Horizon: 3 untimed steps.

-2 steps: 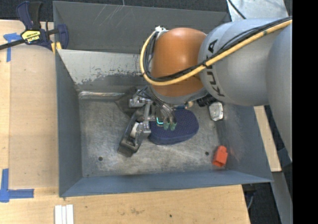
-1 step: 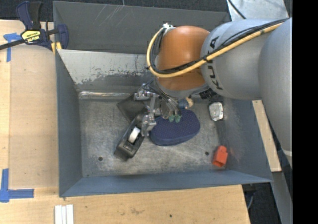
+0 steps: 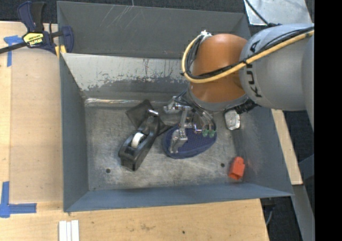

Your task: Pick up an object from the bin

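Progress: we judge the pick as begun but not made; the gripper (image 3: 192,132) is low inside the bin (image 3: 74,144), over the dark blue oval thing (image 3: 188,150), and nothing is lifted yet
Fingers: we see the metal fingers (image 3: 180,134) standing apart, pointing down, with the tip of one at or on the top of the blue oval thing; whether it truly touches we cannot tell, and we see nothing clamped between them
Task's thing: the blue oval thing lies flat on the bin floor, a little right of the middle, directly under the gripper
Left to do: by our reckoning, closing on the thing, raising it clear of the floor and carrying it up out of the bin
Bin contents, left: a black tape dispenser (image 3: 138,144) lies slantwise just beside the blue thing, its upper end near the gripper; a dark flat scrap (image 3: 140,110) lies behind it, towards the back wall
Bin contents, right: a small white thing (image 3: 232,121) sits close under the arm's orange cover, and a small orange-red block (image 3: 236,168) lies near the front right corner, well apart from the rest
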Each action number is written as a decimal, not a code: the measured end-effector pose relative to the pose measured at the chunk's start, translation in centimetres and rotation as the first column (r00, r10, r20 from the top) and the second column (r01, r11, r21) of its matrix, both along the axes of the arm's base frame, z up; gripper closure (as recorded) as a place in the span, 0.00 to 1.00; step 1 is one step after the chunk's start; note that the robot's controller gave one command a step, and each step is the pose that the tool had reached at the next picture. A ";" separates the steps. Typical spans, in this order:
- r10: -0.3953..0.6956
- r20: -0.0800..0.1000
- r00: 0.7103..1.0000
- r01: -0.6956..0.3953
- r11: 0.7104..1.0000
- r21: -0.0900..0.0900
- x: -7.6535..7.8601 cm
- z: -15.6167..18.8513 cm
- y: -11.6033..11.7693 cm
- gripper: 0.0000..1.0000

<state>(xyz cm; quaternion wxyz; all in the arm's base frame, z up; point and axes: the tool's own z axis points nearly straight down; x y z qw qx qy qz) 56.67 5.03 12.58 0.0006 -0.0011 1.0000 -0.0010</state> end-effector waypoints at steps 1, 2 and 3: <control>-0.041 0.007 0.999 0.041 0.999 0.005 0.8 -5.3 1.2 0.00; -0.042 0.031 0.999 0.042 0.999 0.005 1.4 -4.7 1.0 1.00; 0.346 0.006 0.938 -0.346 0.938 -0.001 -0.9 0.9 0.5 1.00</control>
